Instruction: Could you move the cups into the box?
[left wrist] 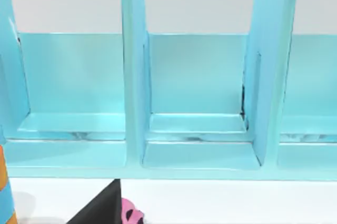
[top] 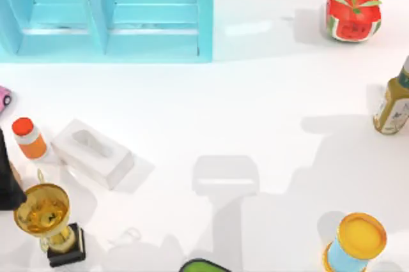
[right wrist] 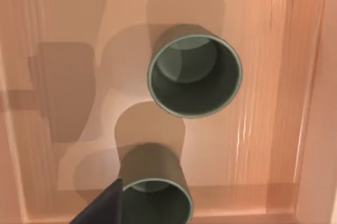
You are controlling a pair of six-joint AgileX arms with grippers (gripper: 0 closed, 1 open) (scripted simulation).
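Observation:
In the right wrist view, two dark grey-olive cups stand upright inside a light wooden box (right wrist: pixel 308 103), seen from straight above. One cup (right wrist: pixel 195 74) sits mid-floor. The other cup (right wrist: pixel 155 192) stands close to a box wall. A dark part of my right gripper (right wrist: pixel 100 207) overlaps that second cup's side; I cannot tell whether it touches the cup. My left arm is a dark shape at the table's left edge in the top view, and a dark part of my left gripper (left wrist: pixel 97 211) faces the blue shelf.
A blue shelf unit (top: pixel 108 13) fills the back left. A white tissue box (top: pixel 92 152), an orange-capped bottle (top: pixel 29 138) and a gold trophy (top: pixel 46 218) stand front left. A watermelon planter (top: pixel 353 11), a sauce bottle (top: pixel 393 103) and a yellow-lidded can (top: pixel 356 243) line the right.

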